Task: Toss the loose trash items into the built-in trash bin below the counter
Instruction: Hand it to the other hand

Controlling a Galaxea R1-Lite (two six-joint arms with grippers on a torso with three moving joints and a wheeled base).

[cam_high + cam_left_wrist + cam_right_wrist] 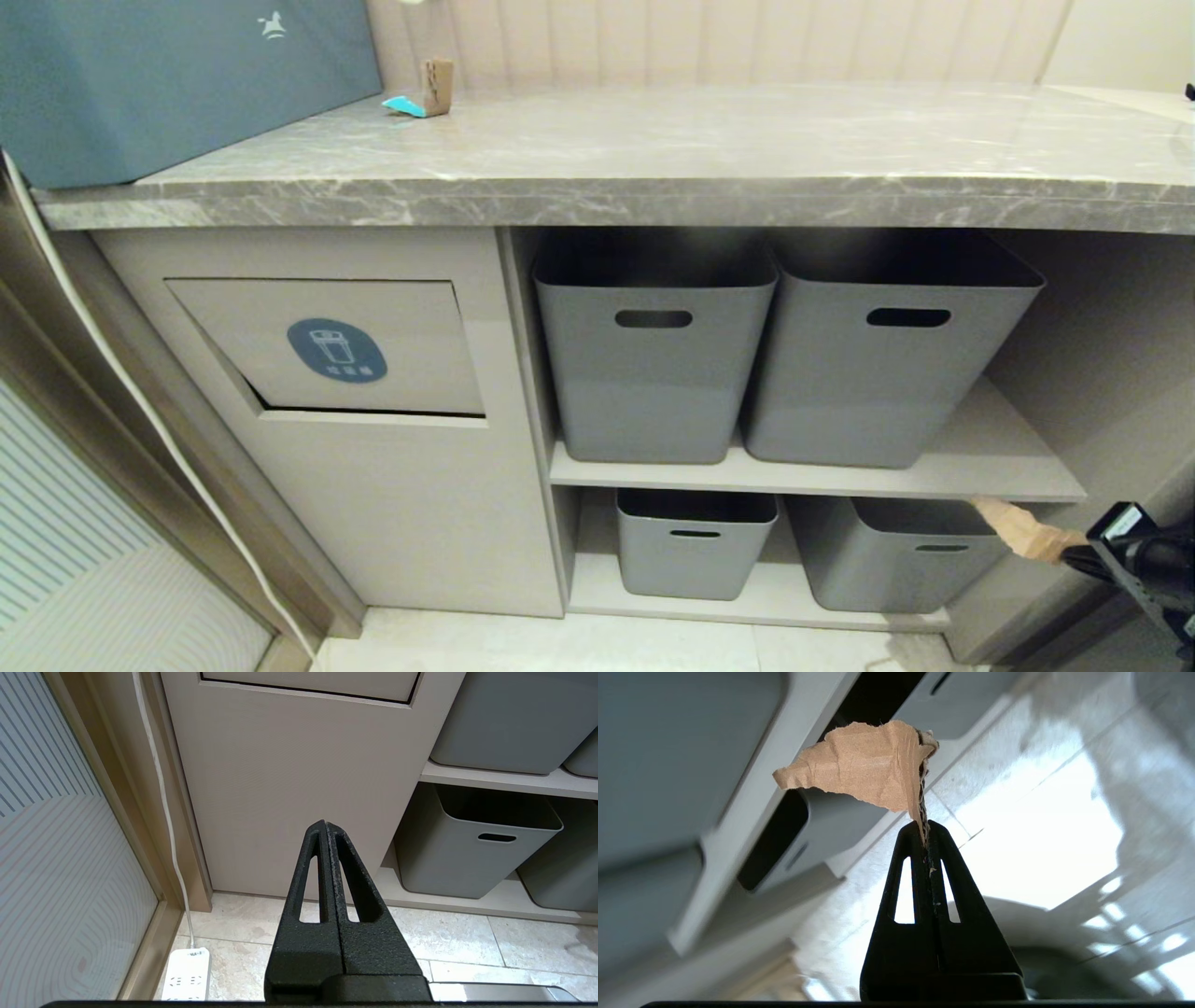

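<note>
My right gripper [1074,551] [924,828] is low at the right edge of the head view, shut on a torn brown cardboard scrap [1022,530] [859,767] that sticks out toward the lower grey baskets. On the marble counter [709,149], far left, a second brown scrap [436,86] stands beside a turquoise bit [403,105]. The built-in trash bin [341,347] has a beige flap with a blue oval sticker, left of the shelves, well away from the held scrap. My left gripper [325,826] is shut and empty, low before the cabinet front [289,788].
Two grey baskets [653,359] [882,364] stand on the upper shelf and two more [693,541] [896,551] below. A teal box with a white horse logo [177,79] sits on the counter's left end. A white cable [163,798] runs down to a power strip [187,975] on the tiled floor.
</note>
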